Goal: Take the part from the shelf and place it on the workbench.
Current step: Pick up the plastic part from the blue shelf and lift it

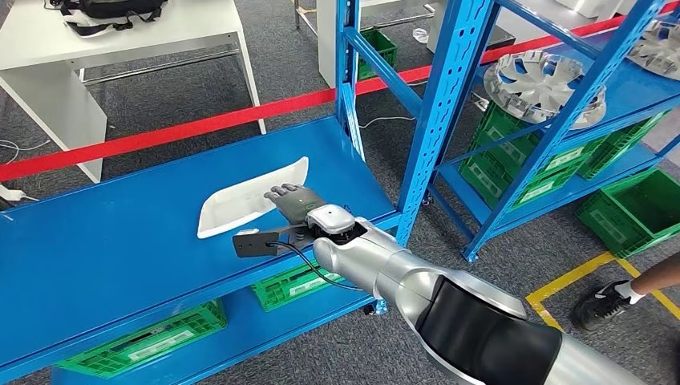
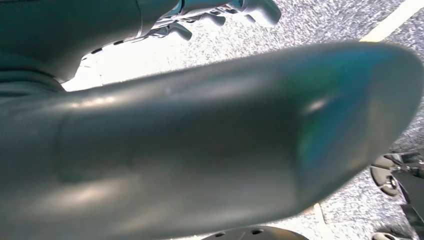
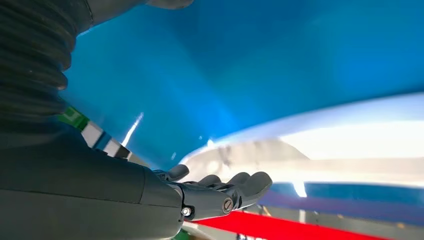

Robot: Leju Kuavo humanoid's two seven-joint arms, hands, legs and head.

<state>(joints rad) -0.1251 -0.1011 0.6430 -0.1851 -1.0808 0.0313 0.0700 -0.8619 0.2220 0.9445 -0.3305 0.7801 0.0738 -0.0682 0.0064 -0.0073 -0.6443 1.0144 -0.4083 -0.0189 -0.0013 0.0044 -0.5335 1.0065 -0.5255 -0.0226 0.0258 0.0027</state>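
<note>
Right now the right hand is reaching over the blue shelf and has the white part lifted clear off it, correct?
Not quite. The right hand is over the blue shelf, but the white part lies flat on the shelf, not lifted. The head view shows the fingers open at the part's near edge; the right wrist view shows them spread beside it, gripping nothing.

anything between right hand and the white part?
Nothing. In the head view the right hand reaches the white part on the blue shelf; no gap visible.
</note>
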